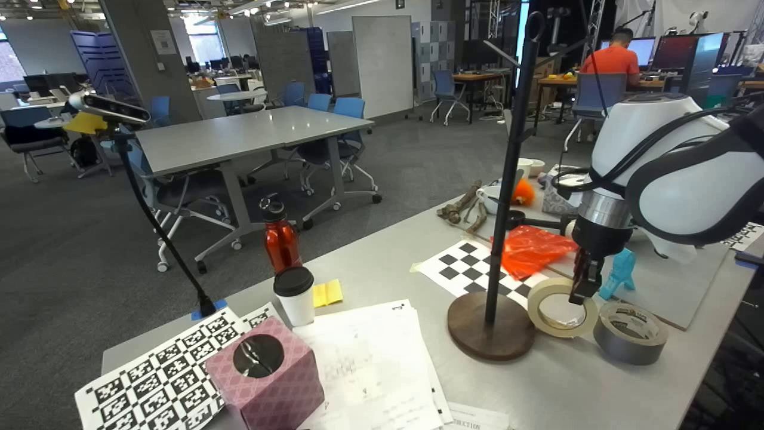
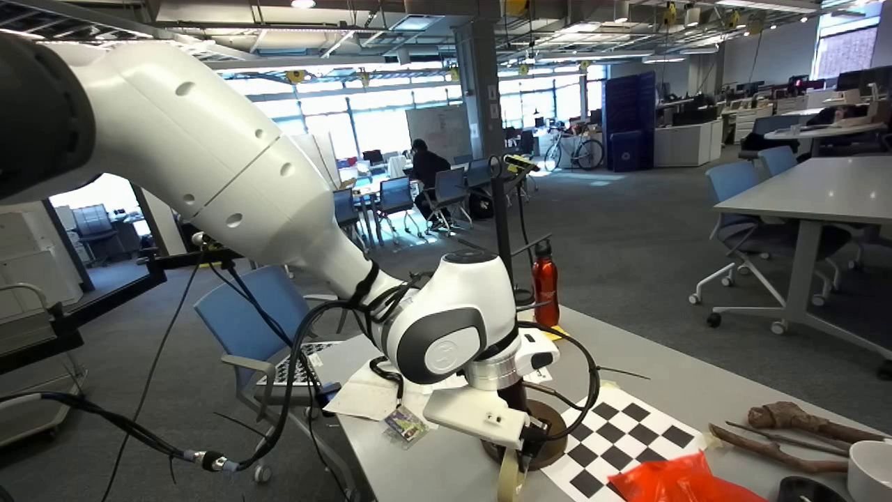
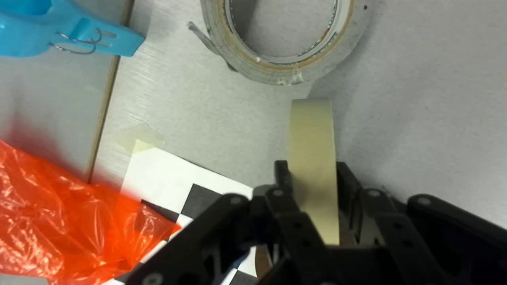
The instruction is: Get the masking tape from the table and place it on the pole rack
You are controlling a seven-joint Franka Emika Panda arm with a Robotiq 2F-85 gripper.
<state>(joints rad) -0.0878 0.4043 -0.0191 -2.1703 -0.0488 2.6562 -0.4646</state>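
The claw (image 3: 311,170) is clamped on one masking tape (image 3: 312,134), held on edge; near the claw I count one pole rack (image 1: 510,170), one grey roll (image 1: 627,347), one blue clip (image 1: 621,272).

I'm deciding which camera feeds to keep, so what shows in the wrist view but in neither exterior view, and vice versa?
Only in the wrist view: the loose strip sticking out from the grey tape roll, and the thin wire on the blue clip.

Only in the exterior views, and in both of them: the red bottle, the sticks and the top of the pole rack.

Shared by all: the masking tape held in the gripper, the checkerboard sheet and the red plastic bag.
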